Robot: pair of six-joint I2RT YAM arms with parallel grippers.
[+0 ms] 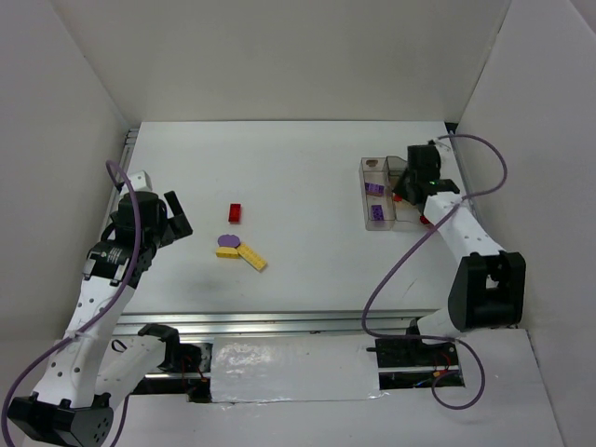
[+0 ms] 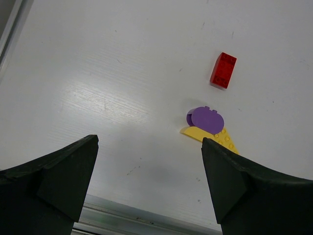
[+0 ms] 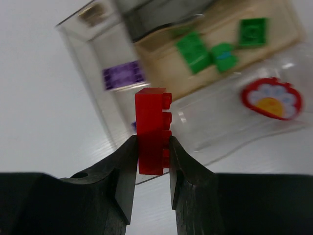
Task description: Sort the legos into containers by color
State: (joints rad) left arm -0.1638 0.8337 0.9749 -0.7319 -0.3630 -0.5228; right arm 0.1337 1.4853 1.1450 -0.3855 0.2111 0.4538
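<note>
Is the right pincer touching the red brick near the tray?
Touching. The right wrist view shows the right pincer closed on the red brick, its jaws pressed against both sides with no gap.

No text, brand or number can be read. A wordless flower emblem, red-edged with a yellow centre, is seen beyond the right gripper, to its right.

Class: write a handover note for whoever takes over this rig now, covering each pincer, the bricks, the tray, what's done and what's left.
Left pincer: open, empty.
Right pincer: shut on held red brick, at the tray.
Done: purple bricks and green bricks in separate compartments.
Left: loose red brick, purple round piece overlapping yellow bricks, on the table.
</note>
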